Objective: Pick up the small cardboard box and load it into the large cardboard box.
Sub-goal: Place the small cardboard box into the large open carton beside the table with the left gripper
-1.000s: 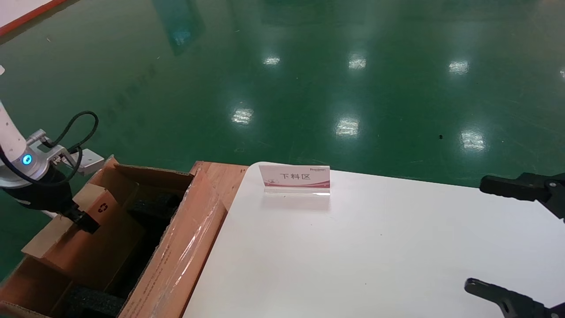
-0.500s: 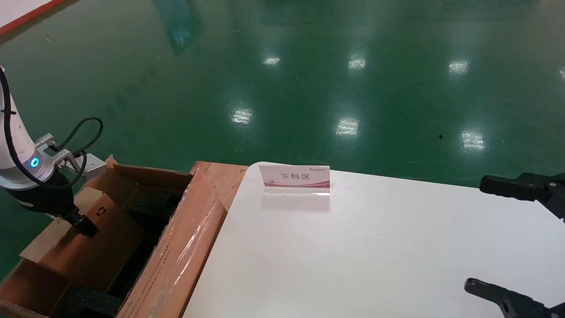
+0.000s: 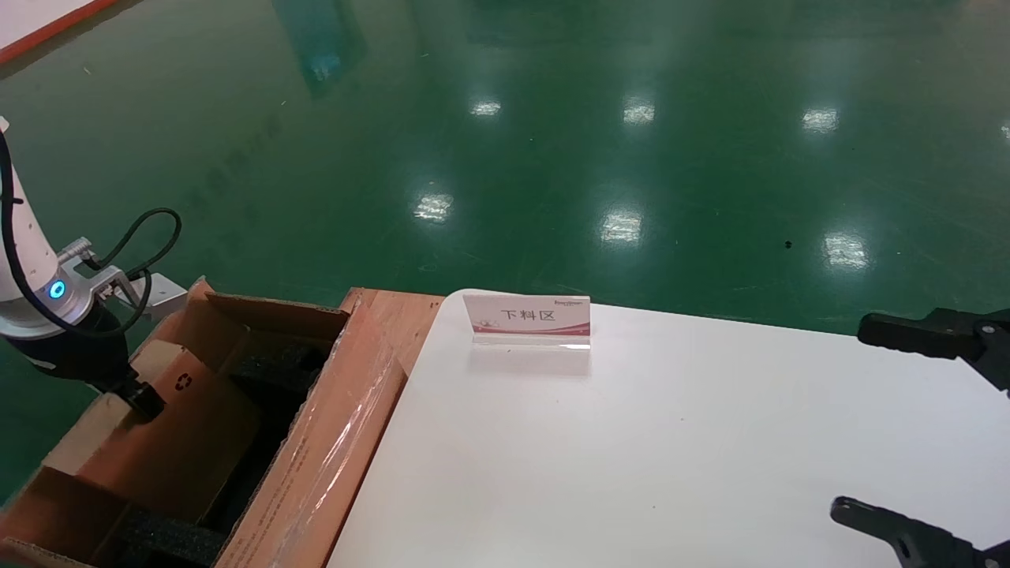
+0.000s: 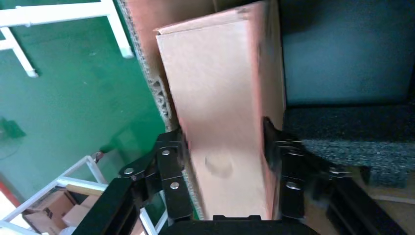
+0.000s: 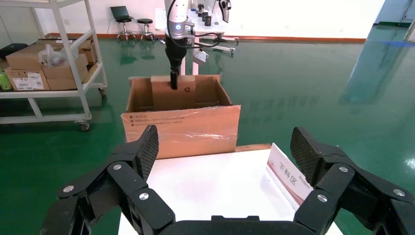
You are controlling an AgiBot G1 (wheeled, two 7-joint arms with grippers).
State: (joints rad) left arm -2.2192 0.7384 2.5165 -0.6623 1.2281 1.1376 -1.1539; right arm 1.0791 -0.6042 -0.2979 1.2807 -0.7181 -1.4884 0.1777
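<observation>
My left gripper [image 3: 146,402] is opening to let go of the small cardboard box [image 3: 181,426]. The box is tilted, its lower part inside the large cardboard box [image 3: 331,442], against that carton's left wall. In the left wrist view the fingers [image 4: 171,161] are opening on both sides of the small box [image 4: 220,93], beside black foam [image 4: 342,132]. The recycling symbol [image 3: 183,381] faces the table. The right wrist view shows the left gripper [image 5: 173,83] on the small box [image 5: 182,95] in the carton [image 5: 181,127]. My right gripper [image 3: 851,416] is open and empty over the table's right end, also in its own view [image 5: 225,147].
A white table [image 3: 631,457] lies right of the carton, with a standing pink-and-white sign [image 3: 527,319] near its far edge. A wooden board [image 3: 394,312] sits between carton and table. A shelf cart [image 5: 49,63] with boxes stands beyond on the green floor.
My left gripper has moved a little to the left and the small box has sunk slightly deeper into the carton. The right arm has not moved.
</observation>
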